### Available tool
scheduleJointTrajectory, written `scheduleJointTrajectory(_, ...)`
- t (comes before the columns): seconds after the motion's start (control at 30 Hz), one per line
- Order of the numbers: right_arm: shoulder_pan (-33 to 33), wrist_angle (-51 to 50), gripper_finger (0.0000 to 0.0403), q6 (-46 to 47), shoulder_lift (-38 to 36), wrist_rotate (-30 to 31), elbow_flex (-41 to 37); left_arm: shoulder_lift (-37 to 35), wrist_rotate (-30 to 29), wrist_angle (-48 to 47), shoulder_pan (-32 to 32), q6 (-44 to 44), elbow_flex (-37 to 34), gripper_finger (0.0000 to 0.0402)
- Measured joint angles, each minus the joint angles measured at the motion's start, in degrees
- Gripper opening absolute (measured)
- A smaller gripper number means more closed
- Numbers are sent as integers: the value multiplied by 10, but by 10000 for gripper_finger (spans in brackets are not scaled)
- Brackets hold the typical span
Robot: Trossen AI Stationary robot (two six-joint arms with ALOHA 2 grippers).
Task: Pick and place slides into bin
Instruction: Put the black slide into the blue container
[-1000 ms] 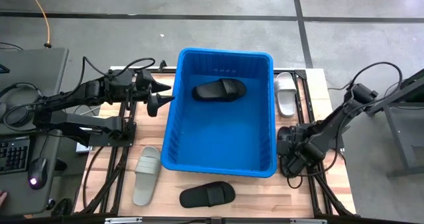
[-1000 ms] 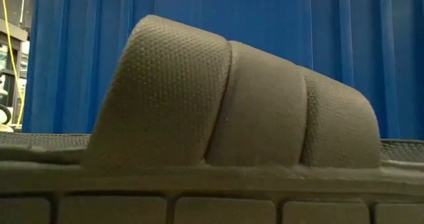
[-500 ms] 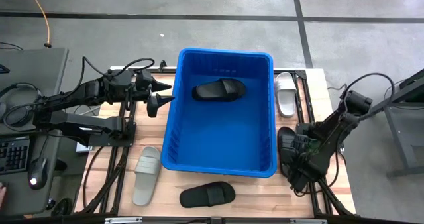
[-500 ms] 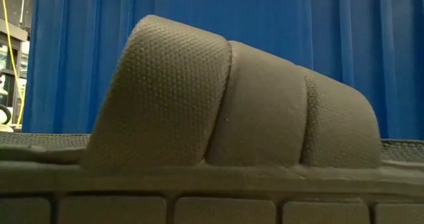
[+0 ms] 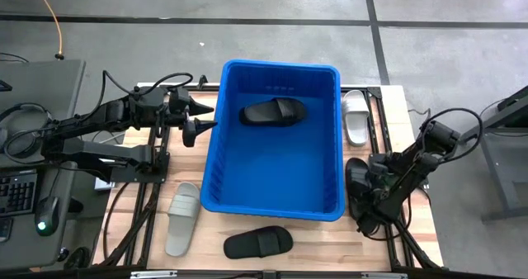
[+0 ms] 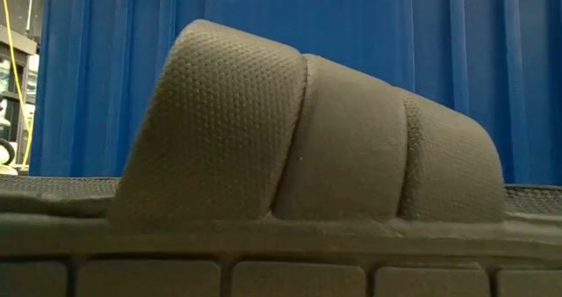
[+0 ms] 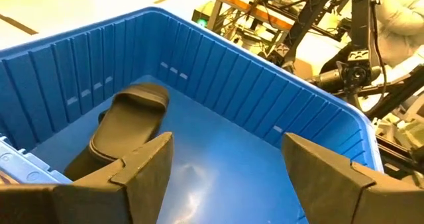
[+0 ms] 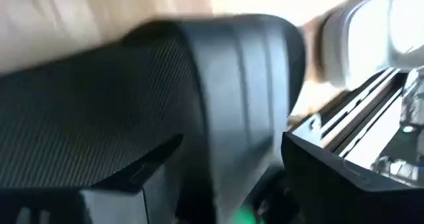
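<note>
The blue bin stands mid-table with one black slide lying flat on its floor, also seen in the left wrist view. My left gripper hangs open over the bin's left rim, touching nothing. A second black slide lies on the table right of the bin. My right gripper is low over it, open, its fingers on either side of the slide's strap. A third black slide lies at the near edge, its strap filling the low view. My right gripper comes at the black slide right of the bin slanting down from above, its open fingers standing on either side of the strap. I cannot tell whether they touch it. The slide lies on the table.
A grey slide lies near-left of the bin and a white slide far-right of it, also in the right wrist view. A desk with a keyboard and mouse stands left of the table.
My right gripper has sunk toward the black slide right of the bin and shifted slightly toward the table's near edge, its wrist rolling as it went. The slides and the bin lie where they were.
</note>
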Motion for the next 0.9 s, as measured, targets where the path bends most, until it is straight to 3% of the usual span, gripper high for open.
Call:
scheduleJointTrajectory(0.17, -20, 2, 229, -3, 0, 40, -5, 0, 6, 0, 0, -19, 0, 271)
scheduleJointTrajectory(0.37, -60, -4, 185, -7, 0, -3, -9, 0, 26, 1, 0, -29, 0, 271)
scheduleJointTrajectory(0.5, -81, -4, 128, -42, 0, -30, -9, 0, 31, 1, 0, -30, 0, 271)
scheduleJointTrajectory(0.67, -107, 10, 16, -80, -11, -59, -9, 0, 39, 2, 0, -31, 0, 271)
scheduleJointTrajectory(0.9, -108, 3, 3, -62, -45, -78, -3, 0, 39, 2, 0, -30, 0, 271)
